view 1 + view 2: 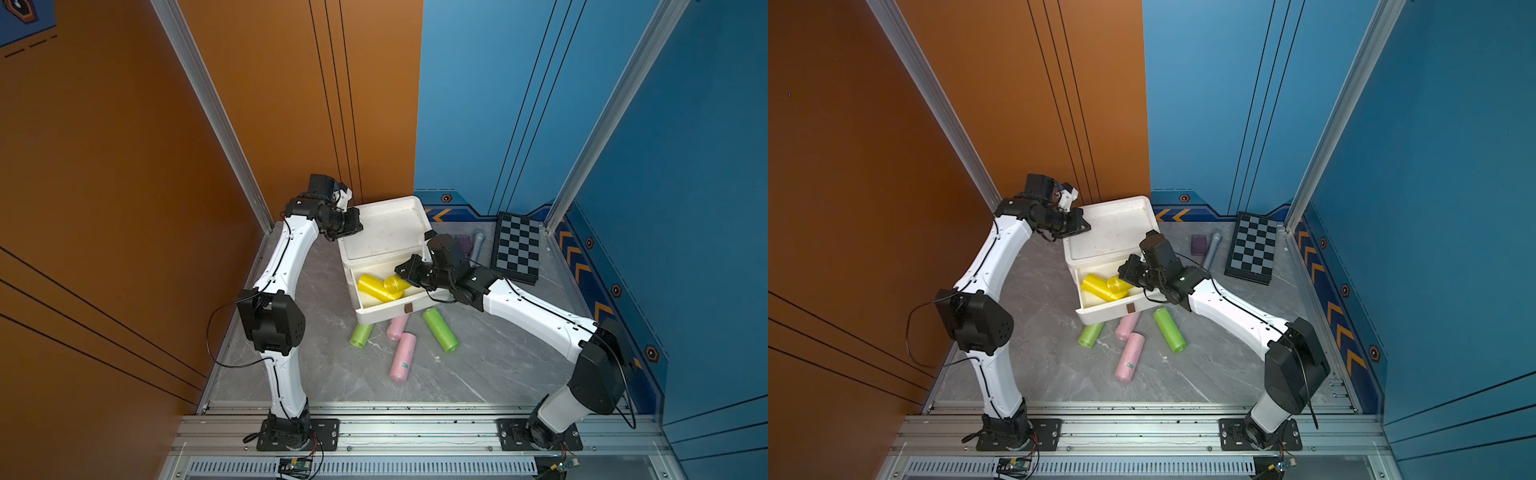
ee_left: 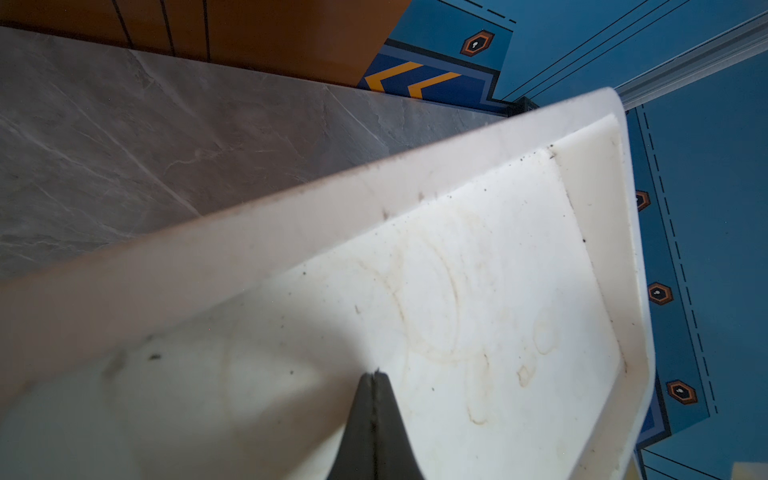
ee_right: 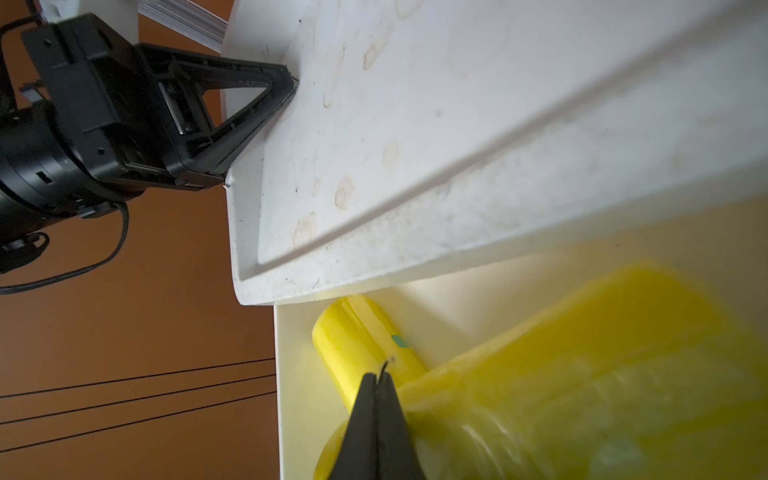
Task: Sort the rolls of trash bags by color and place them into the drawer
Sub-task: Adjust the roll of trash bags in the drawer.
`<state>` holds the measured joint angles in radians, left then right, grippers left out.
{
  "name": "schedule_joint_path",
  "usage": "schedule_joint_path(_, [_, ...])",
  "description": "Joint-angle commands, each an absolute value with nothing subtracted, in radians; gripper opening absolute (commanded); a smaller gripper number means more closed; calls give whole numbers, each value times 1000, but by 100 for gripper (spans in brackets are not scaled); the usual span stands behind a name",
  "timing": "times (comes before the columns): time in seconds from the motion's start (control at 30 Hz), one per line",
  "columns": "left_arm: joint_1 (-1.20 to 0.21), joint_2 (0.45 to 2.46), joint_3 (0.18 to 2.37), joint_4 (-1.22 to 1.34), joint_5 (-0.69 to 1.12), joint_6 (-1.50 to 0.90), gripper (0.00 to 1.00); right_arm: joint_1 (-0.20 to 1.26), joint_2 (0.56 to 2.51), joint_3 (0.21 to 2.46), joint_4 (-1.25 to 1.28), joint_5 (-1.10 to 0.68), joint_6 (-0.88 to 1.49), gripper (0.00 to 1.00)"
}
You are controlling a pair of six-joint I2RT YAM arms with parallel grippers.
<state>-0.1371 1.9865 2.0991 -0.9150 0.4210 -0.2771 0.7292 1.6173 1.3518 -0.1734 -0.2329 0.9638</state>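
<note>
On the left, the left fingers (image 1: 356,224) are shut tight and hold nothing. Their tip rests on the left edge of the cabinet (image 1: 386,232) top, as if to hold it down. Just in front, a green roll (image 1: 361,336) lies on the tabletop (image 1: 498,365), one end under the open top drawer (image 1: 382,314). In that drawer lie two yellow rolls (image 1: 375,287), one leaning on the other. Two pink rolls (image 1: 402,358) lie in front of the drawer, one partly hidden under it. The right fingers (image 3: 380,376) are shut too and hold nothing. They hang just over the yellow rolls; whether they touch is hard to tell. A second green roll (image 1: 440,330) lies further right.

The yellow rolls are piled up, so the top one may catch on the cabinet when the drawer is pushed in. The cabinet looks light, so a hard push could slide or tip it if the left fingers slip off. The rolls under the drawer are hard to reach, and a reach there may bump the drawer. The rolls are round and soft, so they may roll away or squash.
</note>
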Motion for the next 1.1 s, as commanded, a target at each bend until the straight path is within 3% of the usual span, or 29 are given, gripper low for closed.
schedule_joint_path(0.0, [-129,2056,2019,-1118,365,-268,0,721,1604,1349,-324,-218,898,0])
schedule_joint_path(0.43, [-125,2062,2025,-1118,371,-272,0,658,1364,1358,-469,-219,832,0])
schedule_joint_path(1.07, [-127,2051,2015,-1117,369,-273,0,695,1506,1339,-444,-284,871,0])
